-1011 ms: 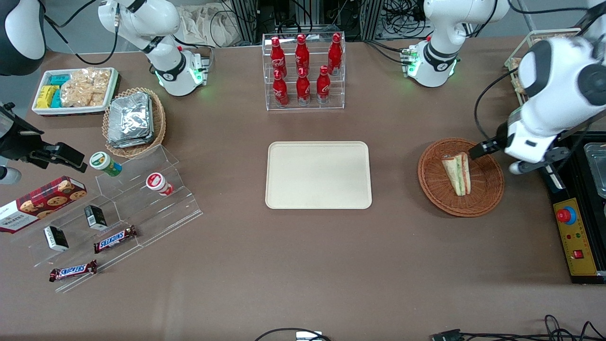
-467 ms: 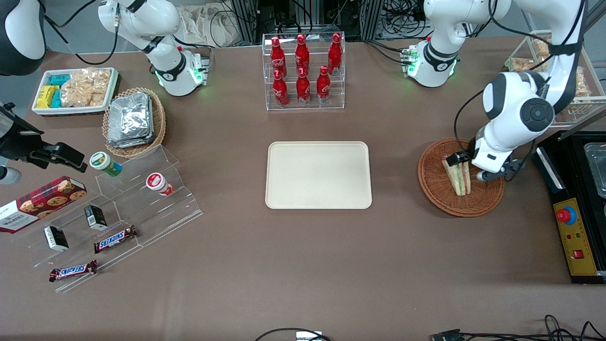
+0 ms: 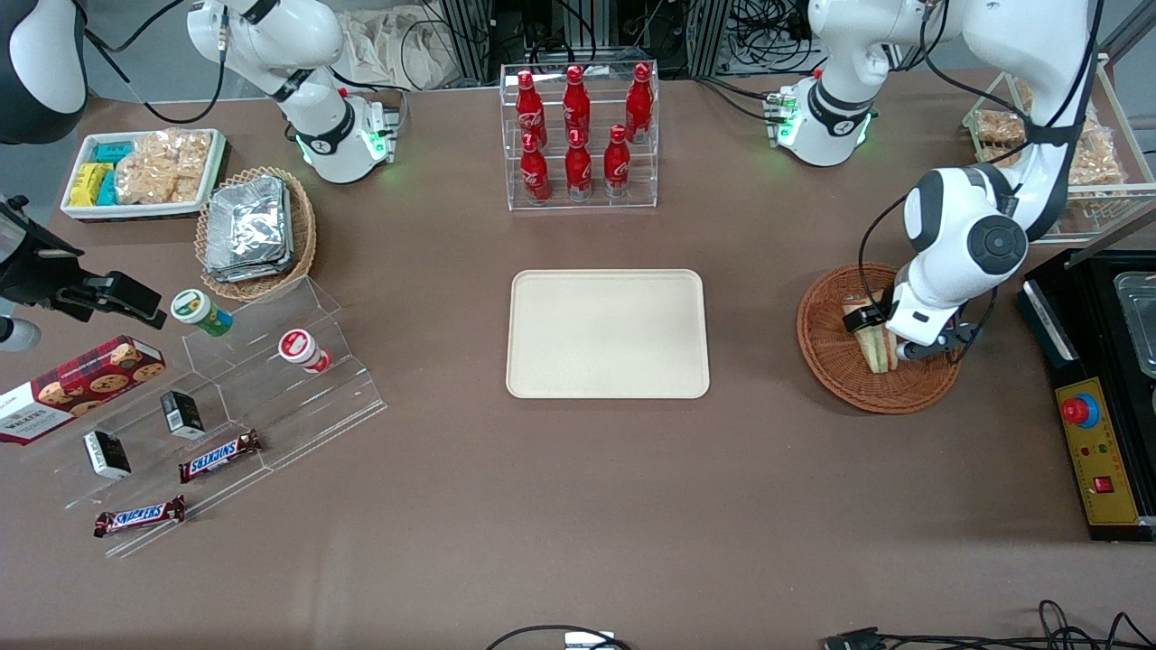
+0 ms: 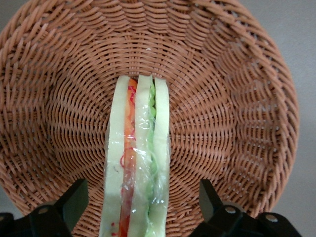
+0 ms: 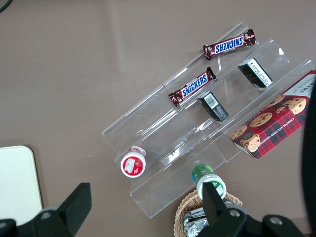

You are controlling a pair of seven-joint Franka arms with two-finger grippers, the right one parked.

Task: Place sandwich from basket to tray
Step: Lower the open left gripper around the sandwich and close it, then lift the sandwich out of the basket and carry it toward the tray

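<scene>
since the frame a second earlier, the working arm had been swung in from the table's edge and lowered, so that the gripper [image 3: 880,327] was brought down over the basket [image 3: 835,370], where it had previously been held beside the rim. the sandwich [image 3: 872,348] had not been shifted; it was seen lying in the middle of the round wicker basket, its cut side up, with orange-red and green filling stripes shown between pale slices of bread under clear wrap.

in the wrist view, the jaws were spread wide, one dark finger [image 4: 74,202] placed on each side of the sandwich [image 4: 138,163], with open wicker left between each pad and the bread. nothing was gripped, and no contact with the sandwich could be made out. whether the fingertips were resting on the basket [image 4: 237,98] floor could not be told.

the cream tray [image 3: 607,333] was seen lying flat at the centre of the table, well apart from the basket, toward the parked arm's end. a clear rack of red bottles [image 3: 578,135] was set farther from the front camera than the tray. an oval wicker basket of foil packets [image 3: 253,230] and stepped acrylic shelves with snack bars [image 3: 217,456] were laid out toward the parked arm's end.
</scene>
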